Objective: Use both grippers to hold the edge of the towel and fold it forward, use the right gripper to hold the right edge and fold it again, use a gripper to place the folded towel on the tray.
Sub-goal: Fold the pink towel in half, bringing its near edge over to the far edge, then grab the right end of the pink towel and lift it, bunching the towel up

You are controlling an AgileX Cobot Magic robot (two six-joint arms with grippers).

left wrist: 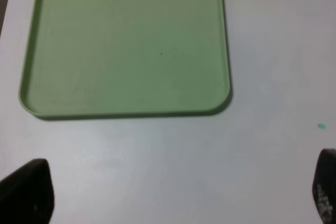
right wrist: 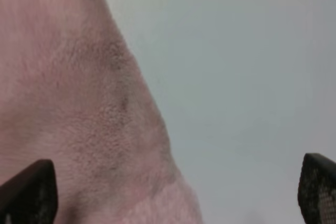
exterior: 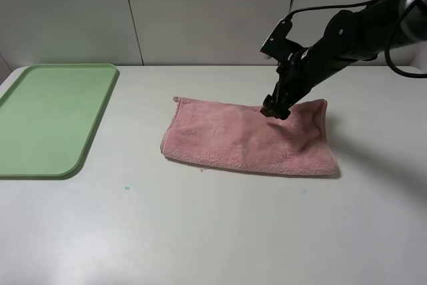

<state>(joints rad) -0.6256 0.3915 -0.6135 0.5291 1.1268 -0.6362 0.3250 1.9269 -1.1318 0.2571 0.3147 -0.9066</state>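
Even light; towel (right wrist: pixel 79 103) close-up soft, perhaps defocused.

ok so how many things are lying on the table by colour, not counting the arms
pink: 1, the towel
green: 1, the tray
total: 2

A smooth, matte white tabletop (exterior: pixel 213 238) is filling most of the high view. A pale grey-white panelled wall (exterior: pixel 207 11) is rising straight behind it, and thin dark vertical seams (exterior: pixel 131 15) are dividing its panels. Soft, even light is falling from above, and a faint grey shadow (exterior: pixel 380 158) is lying across the tabletop's right side. A tiny teal speck (exterior: pixel 127 187) is sitting on the surface.
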